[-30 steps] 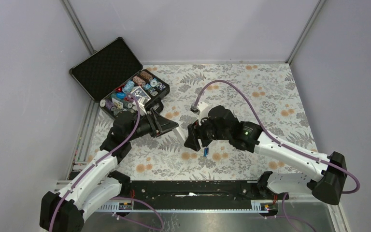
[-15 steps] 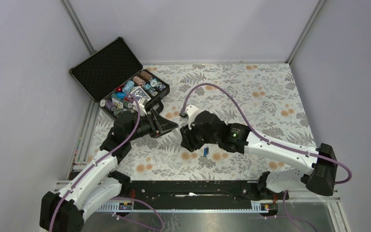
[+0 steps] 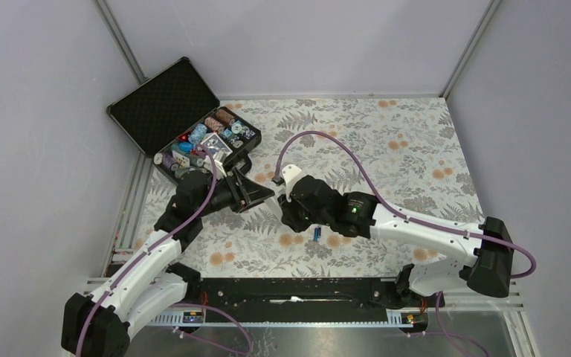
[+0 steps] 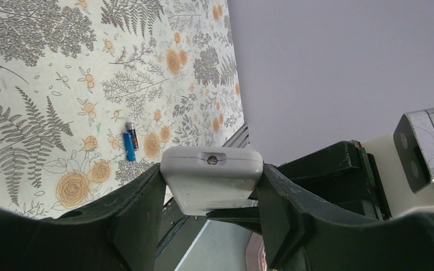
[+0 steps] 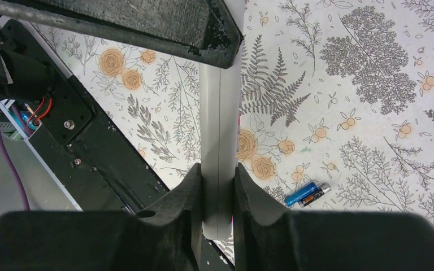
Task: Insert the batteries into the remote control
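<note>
The white remote control (image 4: 212, 178) is held off the table between both grippers. My left gripper (image 4: 212, 186) is shut on its broad end, with jaws on the two long sides. My right gripper (image 5: 219, 189) is shut on the other end of the remote (image 5: 219, 130), which shows edge-on there, and pinches its flat faces. In the top view the left gripper (image 3: 262, 195) and the right gripper (image 3: 288, 212) meet tip to tip and largely hide the remote. The blue battery (image 5: 300, 193) and the dark battery (image 5: 316, 193) lie side by side on the cloth (image 3: 317, 233), also in the left wrist view (image 4: 129, 147).
An open black case (image 3: 165, 104) with poker chips and cards stands at the back left, behind the left arm. The floral cloth (image 3: 386, 149) covers the table. A black rail (image 3: 297, 290) runs along the near edge. Grey walls close in on the sides.
My right arm has moved left, closing up on the left gripper, so its gripper now covers more of the remote. The left arm and the batteries have not moved.
</note>
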`<action>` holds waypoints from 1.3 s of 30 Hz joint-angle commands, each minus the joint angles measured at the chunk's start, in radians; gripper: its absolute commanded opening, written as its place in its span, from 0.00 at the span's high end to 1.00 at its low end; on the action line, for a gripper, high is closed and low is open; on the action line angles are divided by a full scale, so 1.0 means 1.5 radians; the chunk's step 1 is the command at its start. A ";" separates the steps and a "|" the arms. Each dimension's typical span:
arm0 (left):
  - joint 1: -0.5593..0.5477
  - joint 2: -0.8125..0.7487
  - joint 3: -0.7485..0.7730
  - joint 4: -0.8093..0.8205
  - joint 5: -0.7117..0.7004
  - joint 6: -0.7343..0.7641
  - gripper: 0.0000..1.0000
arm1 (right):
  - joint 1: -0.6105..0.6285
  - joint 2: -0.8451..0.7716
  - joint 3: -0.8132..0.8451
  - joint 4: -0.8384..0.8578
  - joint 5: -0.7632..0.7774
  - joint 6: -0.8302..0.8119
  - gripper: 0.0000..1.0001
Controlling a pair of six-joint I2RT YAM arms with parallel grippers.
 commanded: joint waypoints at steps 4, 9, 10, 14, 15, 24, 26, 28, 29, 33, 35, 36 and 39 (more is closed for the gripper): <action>-0.001 0.010 0.010 0.100 0.064 0.013 0.39 | 0.000 -0.039 -0.004 -0.011 0.021 -0.010 1.00; 0.004 0.005 0.018 0.099 0.098 0.058 0.23 | -0.004 -0.059 -0.026 -0.012 -0.012 -0.018 1.00; 0.006 0.003 0.024 0.089 0.104 0.070 0.19 | -0.007 -0.066 -0.028 -0.014 -0.025 -0.019 1.00; 0.014 -0.008 0.042 0.044 0.136 0.117 0.12 | -0.037 -0.102 -0.040 -0.018 -0.103 -0.025 1.00; 0.015 -0.008 0.047 0.031 0.146 0.129 0.11 | -0.048 -0.111 -0.043 -0.018 -0.134 -0.026 1.00; 0.016 -0.017 0.094 -0.061 0.238 0.237 0.05 | -0.115 -0.130 -0.054 -0.032 -0.399 -0.032 1.00; 0.016 -0.021 0.111 -0.105 0.253 0.273 0.02 | -0.120 -0.131 -0.055 -0.032 -0.449 -0.029 1.00; 0.016 -0.029 0.120 -0.127 0.269 0.291 0.01 | -0.123 -0.137 -0.057 -0.032 -0.473 -0.025 1.00; 0.016 -0.033 0.121 -0.128 0.279 0.294 0.01 | -0.124 -0.140 -0.059 -0.031 -0.486 -0.023 1.00; 0.012 -0.044 0.120 -0.144 0.312 0.313 0.01 | -0.129 -0.150 -0.069 -0.010 -0.559 -0.008 1.00; 0.005 -0.050 0.117 -0.142 0.322 0.317 0.02 | -0.131 -0.151 -0.070 -0.002 -0.586 0.002 1.00; 0.002 -0.053 0.115 -0.141 0.329 0.318 0.02 | -0.131 -0.152 -0.068 -0.002 -0.594 0.004 1.00; -0.017 -0.066 0.114 -0.136 0.345 0.321 0.04 | -0.133 -0.154 -0.067 0.006 -0.626 0.011 1.00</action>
